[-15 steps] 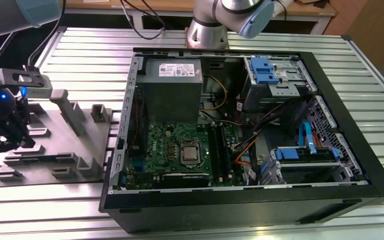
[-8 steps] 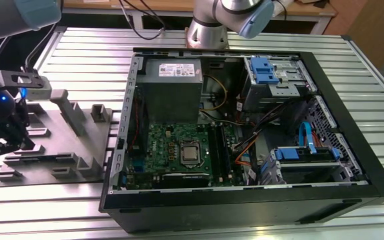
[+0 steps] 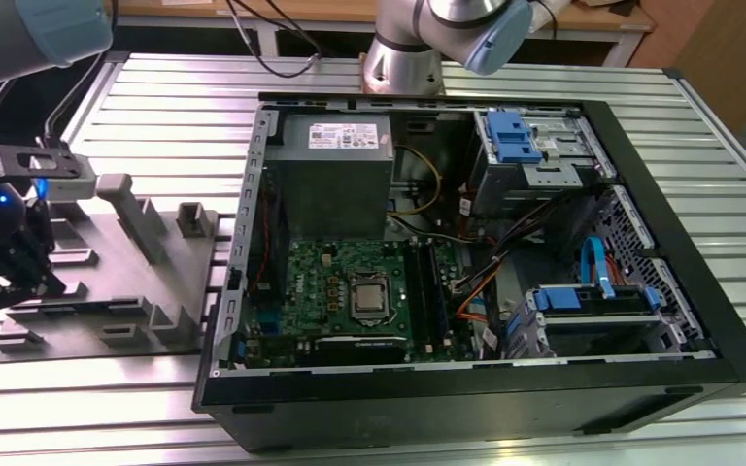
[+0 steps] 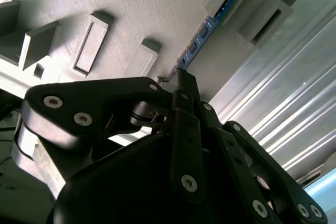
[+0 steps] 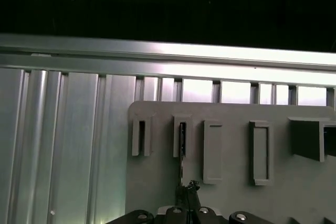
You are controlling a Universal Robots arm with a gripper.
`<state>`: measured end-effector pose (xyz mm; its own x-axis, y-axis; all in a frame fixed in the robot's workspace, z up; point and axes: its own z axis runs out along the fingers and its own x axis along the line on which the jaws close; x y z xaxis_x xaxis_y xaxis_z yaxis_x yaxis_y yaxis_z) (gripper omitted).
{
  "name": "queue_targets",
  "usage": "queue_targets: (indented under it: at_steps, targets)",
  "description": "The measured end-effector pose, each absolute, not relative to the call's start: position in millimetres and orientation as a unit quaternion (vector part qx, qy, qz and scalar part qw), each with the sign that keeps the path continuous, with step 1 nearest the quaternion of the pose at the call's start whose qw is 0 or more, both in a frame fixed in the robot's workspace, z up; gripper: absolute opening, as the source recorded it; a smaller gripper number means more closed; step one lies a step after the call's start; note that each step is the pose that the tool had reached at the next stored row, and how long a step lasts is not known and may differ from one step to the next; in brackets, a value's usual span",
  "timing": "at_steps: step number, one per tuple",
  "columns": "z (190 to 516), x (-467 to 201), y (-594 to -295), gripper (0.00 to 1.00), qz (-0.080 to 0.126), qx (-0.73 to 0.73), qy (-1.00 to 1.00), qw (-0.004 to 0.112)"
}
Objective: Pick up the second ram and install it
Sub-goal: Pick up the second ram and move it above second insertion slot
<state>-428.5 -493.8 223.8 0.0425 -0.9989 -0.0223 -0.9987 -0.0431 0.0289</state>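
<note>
Claw (image 4: 181, 77) linkage, black, closed on one end of the second ram (image 4: 210, 23), which stands on edge in a grey tray (image 4: 157, 3) slot on the ribbed desk (image 4: 294, 103)

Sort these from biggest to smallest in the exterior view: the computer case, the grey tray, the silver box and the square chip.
1. computer case
2. grey tray
3. silver box
4. square chip

None of these look close in size.
</note>
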Motion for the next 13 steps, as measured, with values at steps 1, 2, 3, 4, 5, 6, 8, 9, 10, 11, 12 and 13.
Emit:
queue_targets:
  at_steps: [1,2,3,4,5,6,8,9,10,11,12,13]
  targets:
    - [223.6,-428.6,-493.8,0.1,-0.018,0.722,-0.692,0.003]
    - [223.6,-428.6,-493.8,0.1,-0.018,0.722,-0.692,0.003]
    - [223.6,-428.6,-493.8,0.1,-0.018,0.722,-0.692,0.003]
    - [223.4,-428.6,-493.8,0.1,-0.018,0.722,-0.692,0.003]
    - [223.4,-428.7,-493.8,0.1,-0.018,0.722,-0.692,0.003]
    - [223.3,-428.7,-493.8,0.1,-0.018,0.722,-0.692,0.002]
    - [223.1,-428.9,-493.8,0.11,-0.018,0.722,-0.692,0.002]
    - [223.0,-429.0,-493.8,0.17,-0.018,0.722,-0.692,0.002]
    - [223.0,-429.0,-493.8,0.17,-0.018,0.722,-0.692,0.002]
    - [223.0,-429.0,-493.8,0.17,-0.018,0.722,-0.692,0.002]
    - [223.0,-429.0,-493.8,0.23,-0.018,0.722,-0.692,0.002]
    - [223.0,-429.0,-493.8,0.23,-0.018,0.722,-0.692,0.002]
